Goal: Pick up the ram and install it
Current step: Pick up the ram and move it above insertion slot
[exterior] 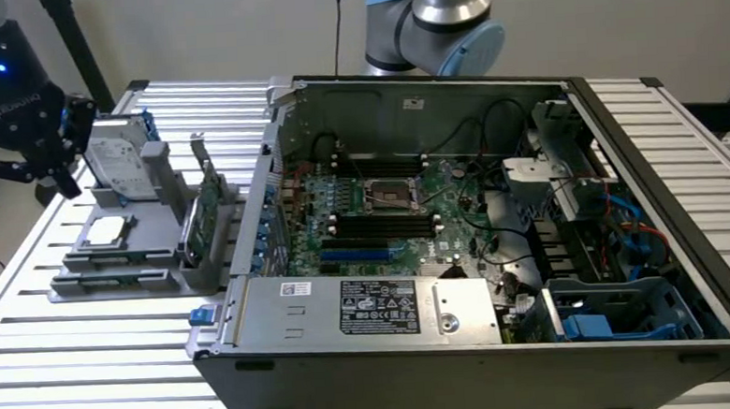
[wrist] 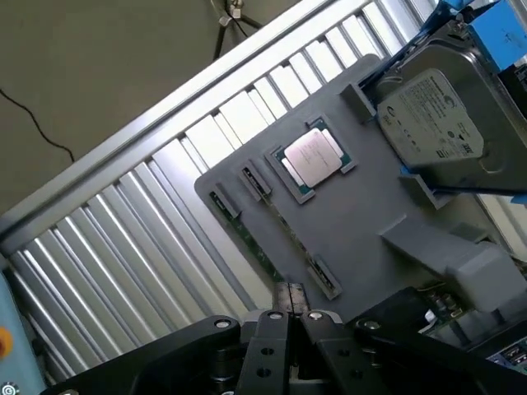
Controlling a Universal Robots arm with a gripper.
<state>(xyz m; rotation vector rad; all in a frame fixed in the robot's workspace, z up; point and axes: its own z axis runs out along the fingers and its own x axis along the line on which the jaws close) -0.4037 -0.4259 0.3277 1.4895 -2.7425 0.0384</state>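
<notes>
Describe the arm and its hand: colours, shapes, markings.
The arm is a silver-grey tube with rounded light-blue joint caps. The hand is black, built of angular links joined by round silver-headed bolts. Its body carries small pale lettering and a glowing blue light.

— The table (exterior: 97, 331)?
— Ribbed bare metal, satin. The holder (wrist: 362, 222) is matt grey plastic.
— Hard drive (wrist: 436, 123)?
— Shiny metal, paper label. Processor (wrist: 311, 156) lid dull metal, gripper (wrist: 289, 292) matt black
</notes>
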